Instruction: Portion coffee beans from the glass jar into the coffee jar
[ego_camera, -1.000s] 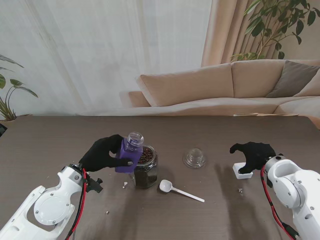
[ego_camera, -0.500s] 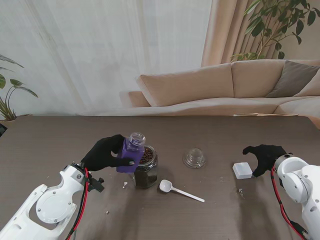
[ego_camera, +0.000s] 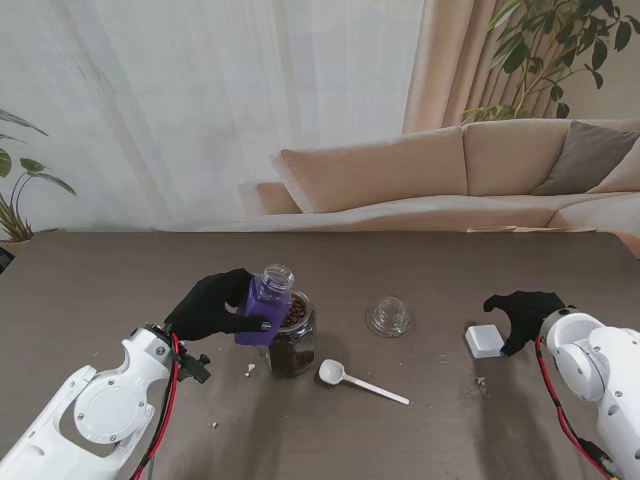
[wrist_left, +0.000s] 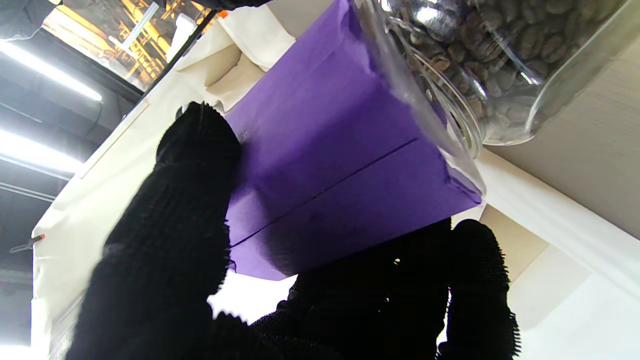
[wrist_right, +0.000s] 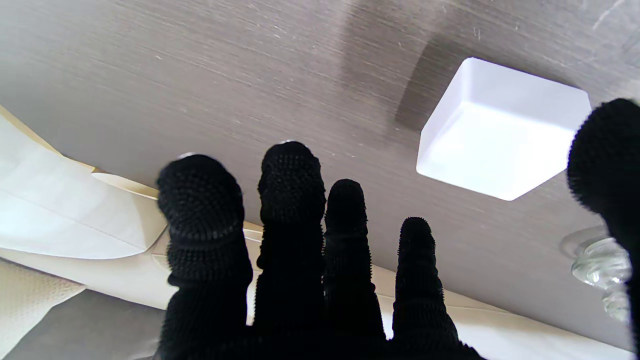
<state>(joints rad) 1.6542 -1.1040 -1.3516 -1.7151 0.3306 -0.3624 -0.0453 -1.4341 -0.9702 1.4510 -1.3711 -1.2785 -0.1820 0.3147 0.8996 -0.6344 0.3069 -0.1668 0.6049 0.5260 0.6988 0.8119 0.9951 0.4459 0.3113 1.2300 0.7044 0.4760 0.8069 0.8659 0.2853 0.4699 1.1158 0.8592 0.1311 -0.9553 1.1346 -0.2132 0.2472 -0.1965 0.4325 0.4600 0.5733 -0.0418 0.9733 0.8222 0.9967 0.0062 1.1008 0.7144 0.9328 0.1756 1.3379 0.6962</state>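
Dark wood-grain desk (ego_camera: 120, 280), stand view: left hand (ego_camera: 208, 305) clamped on the purple-wrapped clear coffee jar (ego_camera: 262, 308), lifted and tilted, touching the open glass jar of coffee beans (ego_camera: 292, 345); white plastic spoon (ego_camera: 355, 381), glass lid (ego_camera: 389, 316) and white square cap (ego_camera: 484, 341) lie to the right. Left wrist view: fingers (wrist_left: 175, 240) wrap the purple body against the bean jar's rim, so a knock could tip it or spill beans. Right wrist view: right hand (wrist_right: 310, 260) empty, fingers spread, beside the cap, obstructing nothing.
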